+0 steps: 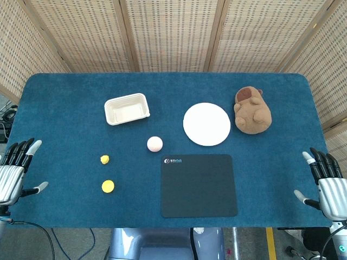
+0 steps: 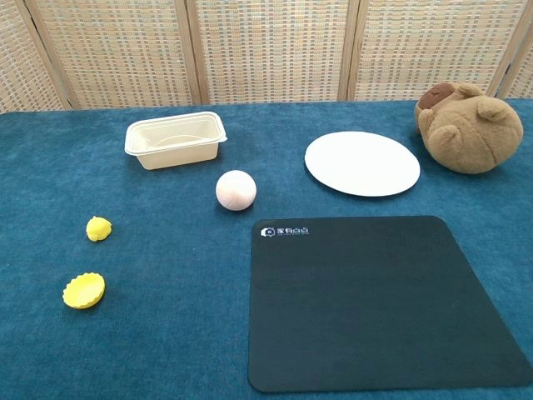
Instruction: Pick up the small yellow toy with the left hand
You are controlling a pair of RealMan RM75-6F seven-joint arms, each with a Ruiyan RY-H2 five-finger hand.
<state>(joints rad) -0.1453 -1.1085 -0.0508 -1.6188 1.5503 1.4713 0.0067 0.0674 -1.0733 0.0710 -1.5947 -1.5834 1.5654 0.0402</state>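
Note:
The small yellow toy (image 1: 104,159) (image 2: 98,228) lies on the blue table left of centre. A yellow cup-shaped piece (image 1: 108,186) (image 2: 84,291) sits just nearer the front edge. My left hand (image 1: 15,170) hovers over the table's left edge, fingers spread and empty, well to the left of the toy. At the right edge my right hand (image 1: 327,181) is likewise spread and empty. Neither hand shows in the chest view.
A cream tray (image 1: 127,109) (image 2: 176,142) stands behind the toy. A pink ball (image 1: 154,143) (image 2: 236,190), a white plate (image 1: 206,124) (image 2: 361,162), a black mat (image 1: 198,185) (image 2: 375,300) and a brown plush (image 1: 252,111) (image 2: 467,127) lie to the right.

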